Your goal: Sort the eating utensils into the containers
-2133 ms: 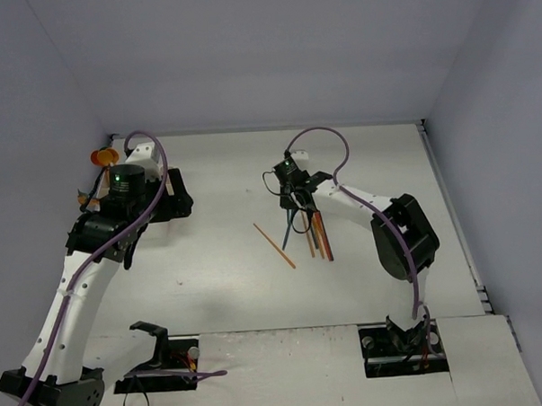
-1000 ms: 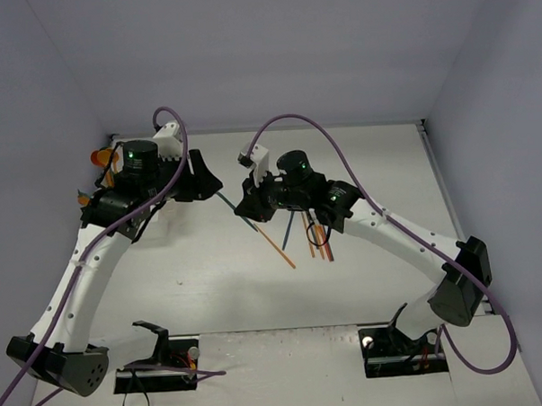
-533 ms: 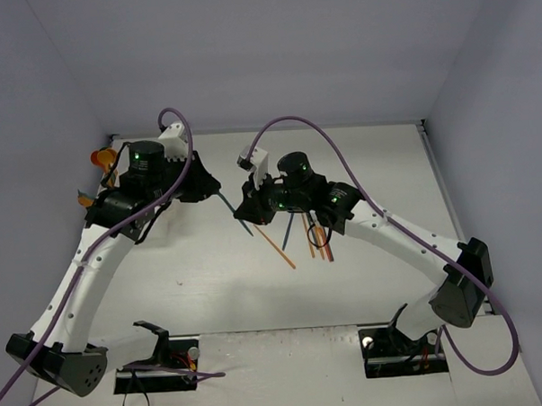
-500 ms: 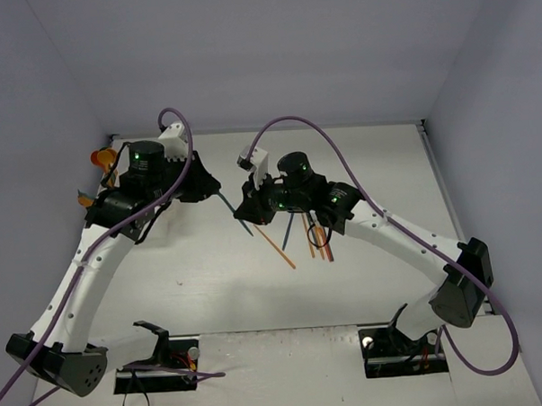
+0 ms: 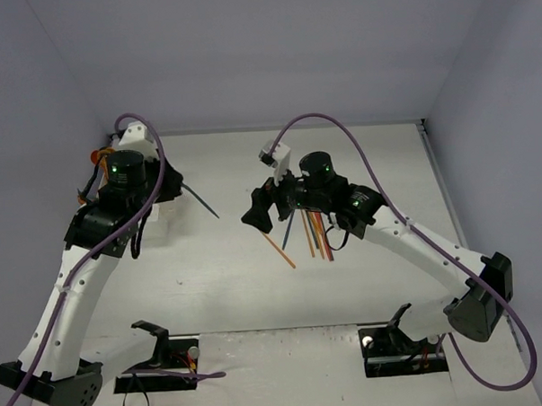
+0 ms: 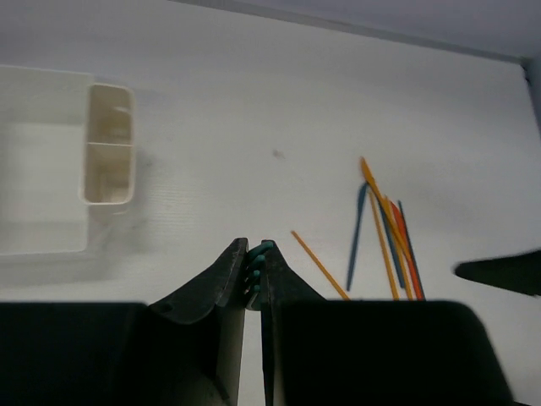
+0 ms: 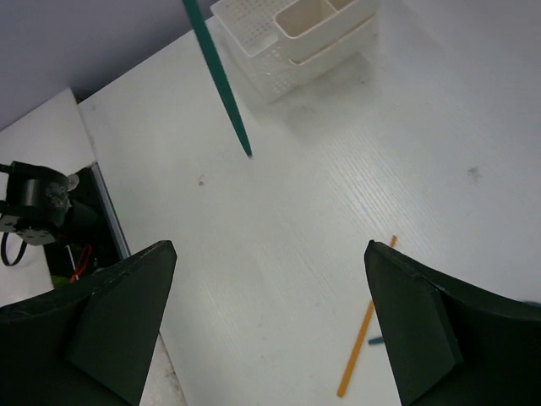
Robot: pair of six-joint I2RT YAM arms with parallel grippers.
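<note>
Because the left end effector point(image 6: 254, 255) is pressed together on only the very end of a teal stick point(image 7: 218, 78), most of that thin plastic hangs free beyond the jaws, slanting above the tabletop point(image 5: 230, 286). It could twist or slip in so small a pinch. The white bins point(image 6: 110, 145) sit well apart from it, and some openings look narrow. A slanted tip might catch a rim, nudge the light bins, or drop outside. The right end effector point(image 5: 258, 211) hovers nearby with its fingers spread wide and nothing between them, so the two arms crowding together could knock the stick. The other utensils point(image 5: 319, 230) overlap in a loose pile, which risks grabbing several at once.
</note>
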